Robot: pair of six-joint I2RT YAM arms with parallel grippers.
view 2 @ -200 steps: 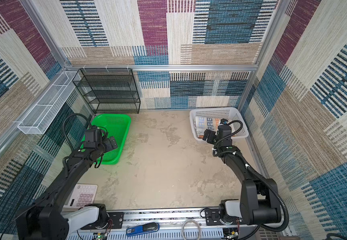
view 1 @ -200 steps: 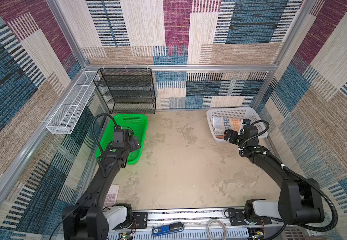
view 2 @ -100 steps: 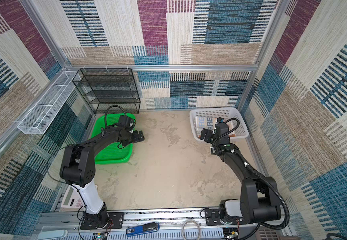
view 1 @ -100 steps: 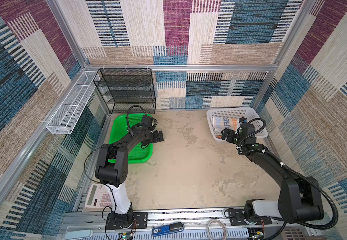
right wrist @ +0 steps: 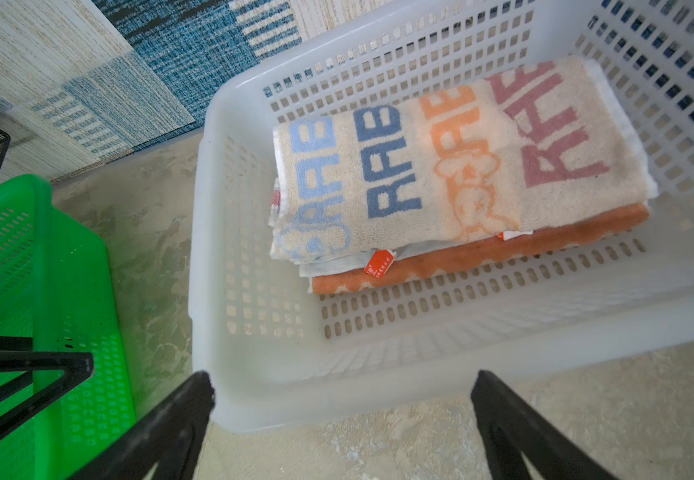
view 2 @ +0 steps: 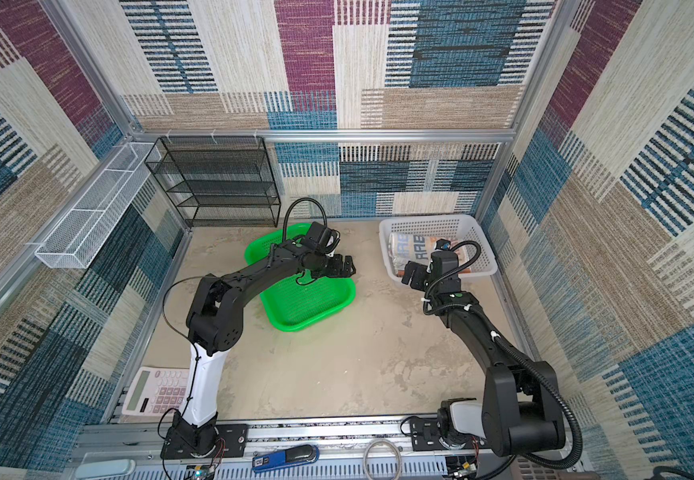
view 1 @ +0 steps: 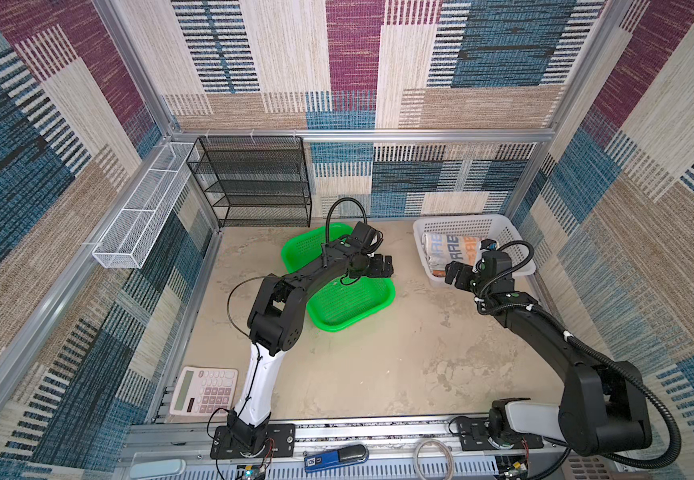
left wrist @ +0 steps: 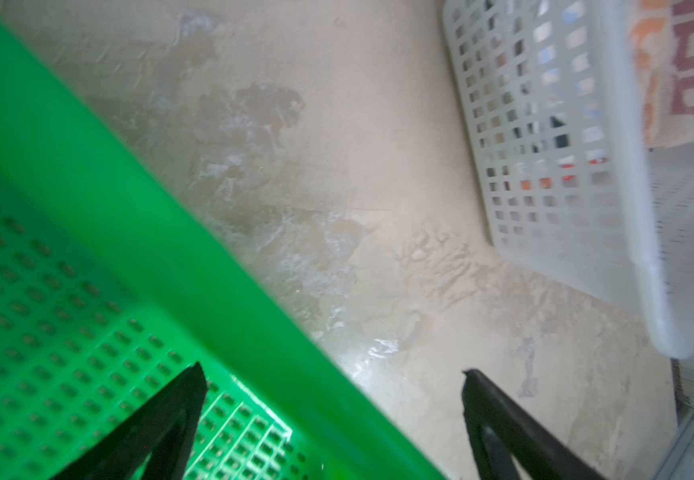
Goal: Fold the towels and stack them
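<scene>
At far right of desk (view 1: 378,365), inside white basket (view 1: 461,222): towels (view 1: 441,249) folded and stacked.
On top, whitish towel (right wrist: 441,166) with RABBIT lettering; beneath, orange towel (right wrist: 503,249); between them a thin pale layer, colour unclear. Just near of basket's left corner, right end effector (right wrist: 343,376), jaws spread wide, gripping nothing. Over right rim of green tray (view 1: 349,303), left end effector (view 1: 385,266), likewise wide open and empty, well apart from towels.
</scene>
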